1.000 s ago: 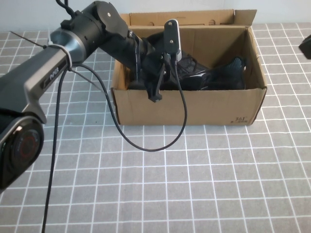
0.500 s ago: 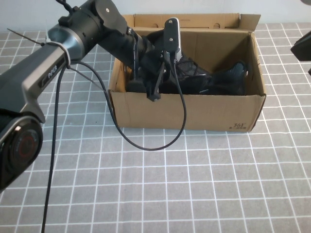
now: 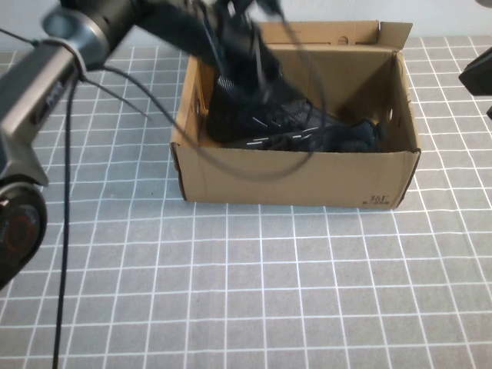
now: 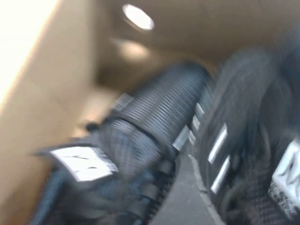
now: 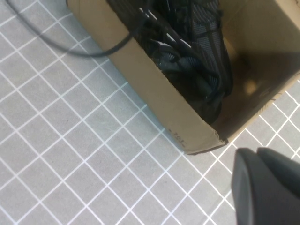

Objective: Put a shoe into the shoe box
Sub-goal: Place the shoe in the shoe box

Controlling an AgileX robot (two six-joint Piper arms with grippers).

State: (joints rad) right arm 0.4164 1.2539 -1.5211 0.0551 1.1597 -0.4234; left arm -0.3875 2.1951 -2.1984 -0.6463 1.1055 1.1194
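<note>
A grey table mat point(image 3: 307, 292) ruled with a white grid covers the whole work surface, and one brown cardboard shoe box point(image 3: 296, 178) stands on it with its flap lid point(image 3: 307, 31) folded back on the far side. A small dark print point(image 3: 377, 199) sits at the lower right corner of the box's near wall.

Inside the shoe box the wrist view shows two black sneakers side by side. The shoe point(image 3: 284, 123) seen from above lies along the box, its bulky end toward the box's left wall and its slimmer end reaching toward the right wall, with short white dashes point(image 4: 218, 150) on its side. The second shoe point(image 4: 154, 126) lies beside it, showing a ribbed black upper and a white label point(image 4: 83, 161).

The left arm point(image 3: 46, 84) reaches in from the box's left side, blurred, with one black cable point(image 3: 69, 231) trailing from it across the mat. The left gripper point(image 3: 244, 58) is above the left half of the box, over the shoe's bulky end; whether its fingers are parted or closed cannot be told, and no hold on the shoe is visible.

The right gripper point(image 5: 269, 187) hangs off the box's right side, above bare mat near the printed corner, its fingers closed on nothing.
</note>
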